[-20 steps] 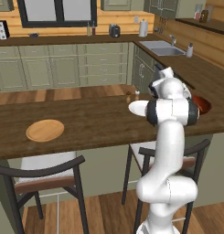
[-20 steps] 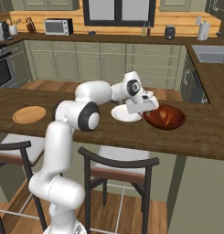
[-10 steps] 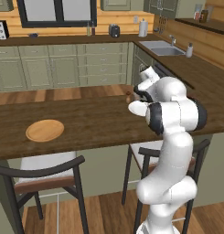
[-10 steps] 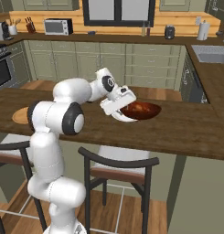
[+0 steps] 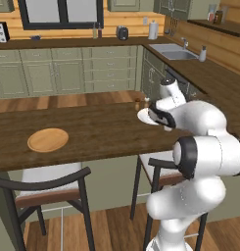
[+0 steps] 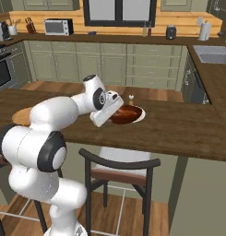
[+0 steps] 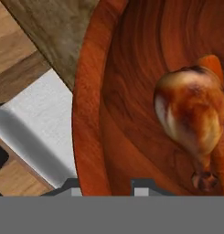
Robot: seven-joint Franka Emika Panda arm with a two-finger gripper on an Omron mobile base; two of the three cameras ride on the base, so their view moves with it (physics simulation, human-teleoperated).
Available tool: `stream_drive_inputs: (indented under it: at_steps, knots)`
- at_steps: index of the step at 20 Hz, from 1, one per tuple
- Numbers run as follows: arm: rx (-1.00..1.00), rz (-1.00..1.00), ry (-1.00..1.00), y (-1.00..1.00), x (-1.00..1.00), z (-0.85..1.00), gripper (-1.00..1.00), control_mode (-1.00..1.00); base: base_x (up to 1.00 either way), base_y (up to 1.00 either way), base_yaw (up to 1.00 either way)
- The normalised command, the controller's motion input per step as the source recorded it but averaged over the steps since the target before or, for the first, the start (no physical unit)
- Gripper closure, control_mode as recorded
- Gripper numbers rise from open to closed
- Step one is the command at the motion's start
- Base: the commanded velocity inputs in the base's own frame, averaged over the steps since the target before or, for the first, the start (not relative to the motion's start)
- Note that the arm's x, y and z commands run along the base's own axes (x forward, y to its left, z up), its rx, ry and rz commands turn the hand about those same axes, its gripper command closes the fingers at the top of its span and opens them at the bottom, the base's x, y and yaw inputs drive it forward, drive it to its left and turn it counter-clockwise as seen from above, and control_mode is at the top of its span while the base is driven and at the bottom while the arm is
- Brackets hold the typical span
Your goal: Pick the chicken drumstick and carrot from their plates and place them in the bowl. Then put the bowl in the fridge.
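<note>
My gripper is shut on the near rim of the glossy reddish-brown bowl, one finger inside and one outside. The chicken drumstick lies in the bowl, thick end up, with the orange carrot behind it. From the right base, the gripper holds the bowl over the counter, above the white plate; I cannot tell whether they touch. The arm hides the bowl in the left base view, where the white plate peeks out beside the hand. The wooden plate lies empty to the left. The fridge is out of view.
The long dark wooden counter runs across both base views. Two dark chairs stand under its near edge. A small brown shaker stands just behind the bowl. Green cabinets and a sink line the far walls.
The room has not shifted in the base views, so the base cameras have not moved. The bowl stayed in my grip and now sits over the white plate instead of to its right.
</note>
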Motion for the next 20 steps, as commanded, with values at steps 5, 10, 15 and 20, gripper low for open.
stream_drive_inputs:
  at_steps: [5,10,15,20]
  knots:
    - [0.16,0.45,-0.12,0.22,-0.79,0.27,1.0,-1.0,0.0,0.0,0.0]
    - [0.02,0.35,-0.07,0.46,-0.67,0.26,1.0,-1.0,0.0,0.0,0.0]
    - [0.02,0.15,-0.03,0.33,-0.49,0.41,1.0,-1.0,0.0,0.0,0.0]
    - [0.0,0.0,0.0,0.08,-0.32,0.67,1.0,-1.0,0.0,0.0,0.0]
